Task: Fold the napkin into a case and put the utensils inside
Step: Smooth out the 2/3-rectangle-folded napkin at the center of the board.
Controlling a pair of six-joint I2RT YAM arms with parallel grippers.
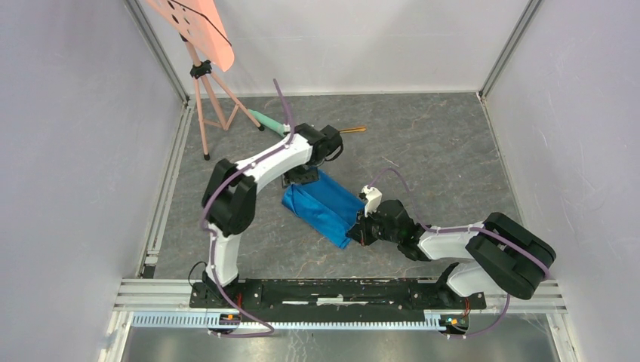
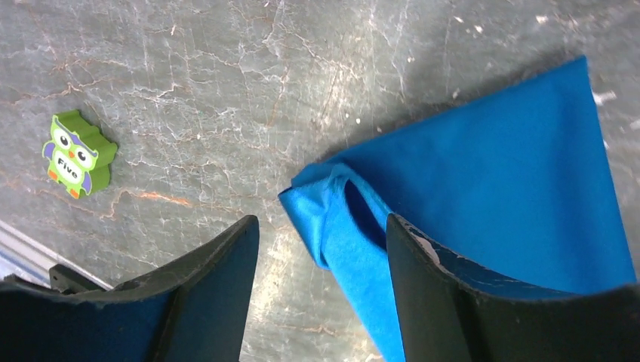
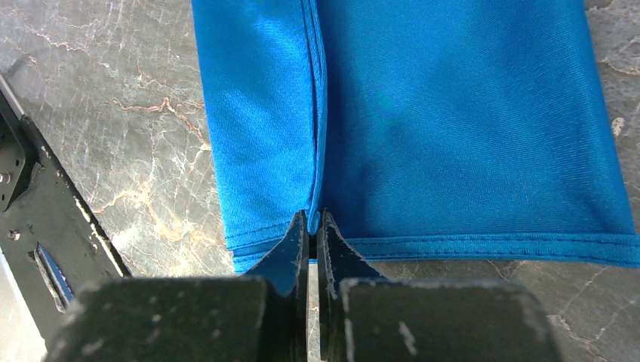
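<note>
Folded napkin (image 1: 324, 202) lies diagonal, mid-worktop (image 1: 438, 151). Left gripper (image 2: 321, 222) open, fingers (image 2: 215, 286) straddling napkin's folded corner at its far-left end, not clamped. Right gripper (image 3: 312, 220) closed, tips pinching napkin hem at fold line, near-right end. Copper utensil (image 1: 353, 130) toward far edge, partly hidden. Mint-green cylinder (image 1: 264, 118) nearer far-left corner. Green owl block (image 2: 75, 154) on worktop, apart from napkin.

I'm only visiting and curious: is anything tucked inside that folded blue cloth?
Only cloth shows. The napkin lies folded in layers on the table; where one corner gapes, just blue fabric is visible. Deeper between the layers is covered, so I cannot tell.
</note>
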